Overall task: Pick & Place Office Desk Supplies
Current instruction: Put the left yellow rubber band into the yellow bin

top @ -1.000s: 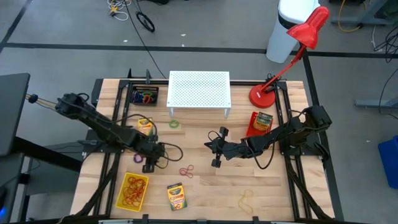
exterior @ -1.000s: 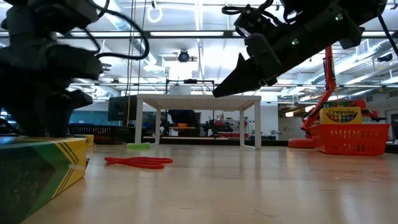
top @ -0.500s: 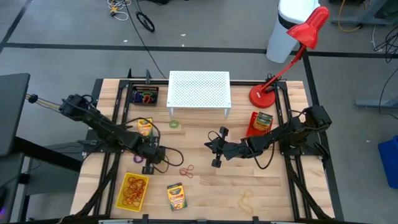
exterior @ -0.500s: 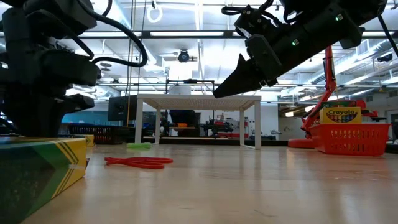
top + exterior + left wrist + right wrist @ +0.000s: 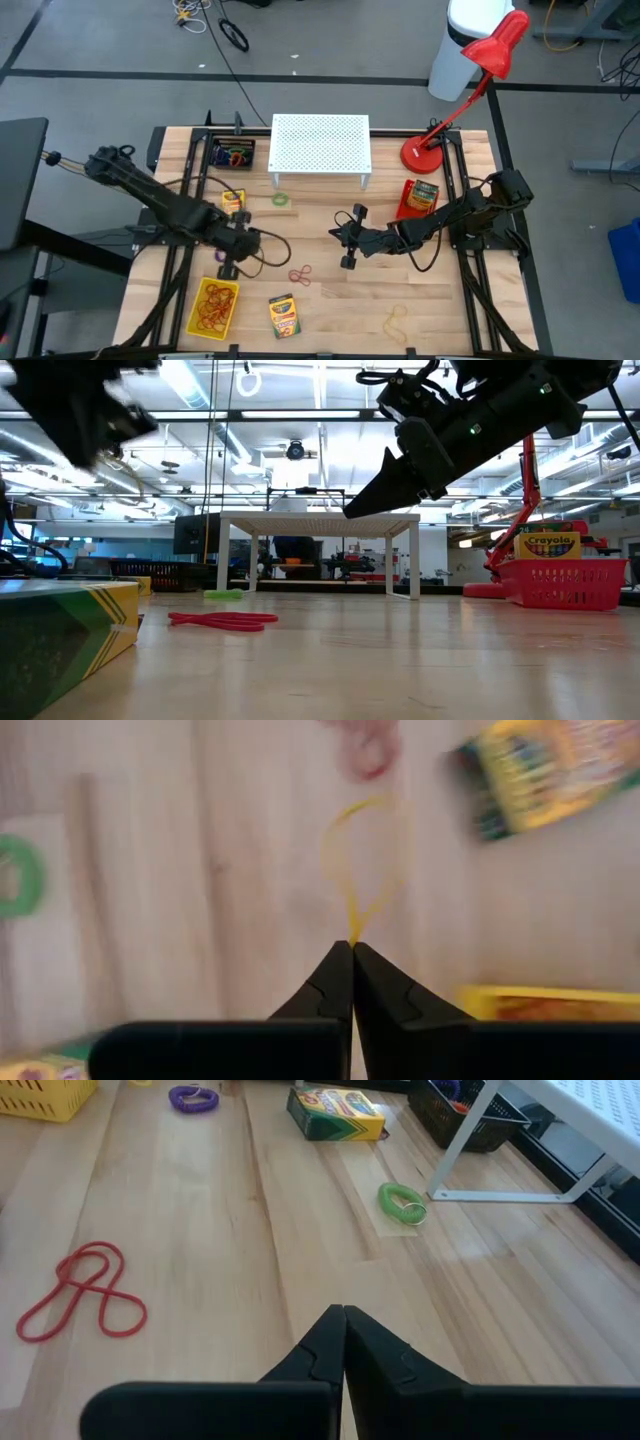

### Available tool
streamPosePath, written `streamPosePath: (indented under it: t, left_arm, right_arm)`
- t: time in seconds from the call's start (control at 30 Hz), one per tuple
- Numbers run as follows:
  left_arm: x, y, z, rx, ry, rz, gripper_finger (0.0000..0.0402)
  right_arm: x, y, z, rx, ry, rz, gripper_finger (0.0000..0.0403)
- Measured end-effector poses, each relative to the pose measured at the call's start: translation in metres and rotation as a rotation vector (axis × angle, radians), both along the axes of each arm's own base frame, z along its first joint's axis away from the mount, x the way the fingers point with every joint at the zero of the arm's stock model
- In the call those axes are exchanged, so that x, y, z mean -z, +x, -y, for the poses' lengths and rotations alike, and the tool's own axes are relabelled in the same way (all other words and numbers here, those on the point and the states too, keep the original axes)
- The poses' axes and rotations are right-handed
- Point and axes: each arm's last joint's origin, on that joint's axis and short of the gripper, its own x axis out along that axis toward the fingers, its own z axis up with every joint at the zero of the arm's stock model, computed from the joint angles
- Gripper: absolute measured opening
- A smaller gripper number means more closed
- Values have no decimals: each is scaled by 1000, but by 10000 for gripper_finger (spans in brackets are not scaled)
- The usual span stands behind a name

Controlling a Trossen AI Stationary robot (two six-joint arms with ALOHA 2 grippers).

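Note:
My left gripper (image 5: 226, 268) is over the table's left half, raised above the wood and shut on a thin yellow rubber band (image 5: 365, 860). It shows blurred at the top of the low view (image 5: 90, 410). My right gripper (image 5: 347, 262) hovers near the table's middle, shut and holding nothing (image 5: 343, 1312). A red rubber band (image 5: 300, 274) lies flat between the two grippers. One crayon box (image 5: 284, 315) lies near the front edge and another (image 5: 232, 203) behind my left gripper. A green loop (image 5: 281, 200) lies in front of the white stand. My left gripper pinches one end of the yellow band's loop (image 5: 352, 932) between the tips of its two shut fingers, which point down from above. The rest of the band hangs below the tips as a narrow open loop, slack and, as far as shows, clear of the table.
A yellow bin (image 5: 213, 306) with rubber bands sits at the front left. At the back left is a black bin (image 5: 233, 155) with coloured loops, and the white perforated stand (image 5: 320, 145) at the back middle. The red lamp (image 5: 425, 152) and a red basket (image 5: 421, 196) holding a crayon box are on the right. A tan band (image 5: 398, 320) lies front right.
My left gripper has risen from the table top and drawn a little toward the table's left edge. In the low view it has gone from standing on the wood to the picture's top. My right gripper has kept still.

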Motion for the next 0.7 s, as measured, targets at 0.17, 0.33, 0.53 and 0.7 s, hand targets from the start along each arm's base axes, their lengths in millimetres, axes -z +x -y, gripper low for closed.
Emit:
streamPosePath:
  t: [0.17, 0.33, 0.53, 0.7]
  left_arm:
    - [-28, -16, 23, -27, -136, -14, 4]
    - [-35, -35, 51, -164, -279, -57, 4]
    - [-27, -63, 80, -463, -373, -123, 3]
    - [-12, -78, 103, -602, -358, -133, 3]
  right_arm:
    - [0, 0, 0, -1, -2, 0, 12]
    - [0, 0, 0, -1, -1, 1, 12]
    - [0, 0, 0, -1, -1, 1, 12]
    - [0, 0, 0, -4, -5, 0, 12]
